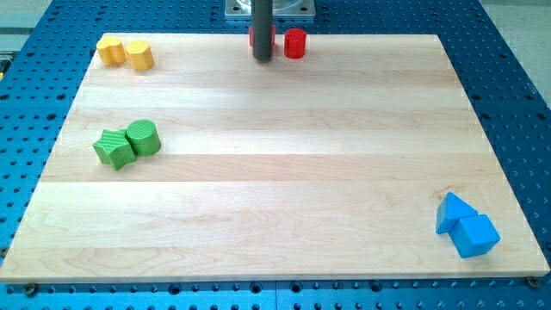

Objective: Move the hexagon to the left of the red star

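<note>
At view's top centre — my tip in front of a red block, shape/orientation hidden; red cylinder just right.

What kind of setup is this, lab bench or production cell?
Most likely a lab bench for pushing experiments. A pale wooden board lies on a blue perforated mounting plate, small coloured toy blocks sit in pairs near its edges, such as the green star, and my tip moves at the view's top.
</note>
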{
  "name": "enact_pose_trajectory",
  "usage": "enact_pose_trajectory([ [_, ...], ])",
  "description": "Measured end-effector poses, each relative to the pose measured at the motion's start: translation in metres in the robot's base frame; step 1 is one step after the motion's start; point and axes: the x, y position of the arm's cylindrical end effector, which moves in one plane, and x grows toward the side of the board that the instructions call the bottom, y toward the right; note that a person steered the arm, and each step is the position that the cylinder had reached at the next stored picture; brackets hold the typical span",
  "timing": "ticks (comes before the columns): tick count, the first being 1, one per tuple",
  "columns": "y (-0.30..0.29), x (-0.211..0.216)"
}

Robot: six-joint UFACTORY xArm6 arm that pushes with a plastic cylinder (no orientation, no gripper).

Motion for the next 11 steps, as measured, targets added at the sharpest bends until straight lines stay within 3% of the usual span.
enact_pose_trajectory([
  [2,-0.154,0.079],
  [3,-0.227,0.074],
  [4,-0.231,0.045],
  [5,-0.195,0.005],
  [6,-0.194,0.002],
  [7,-0.153,-0.011],
  [8,-0.149,0.008],
  [9,-0.189,0.008],
  [11,-0.135,-0.048],
])
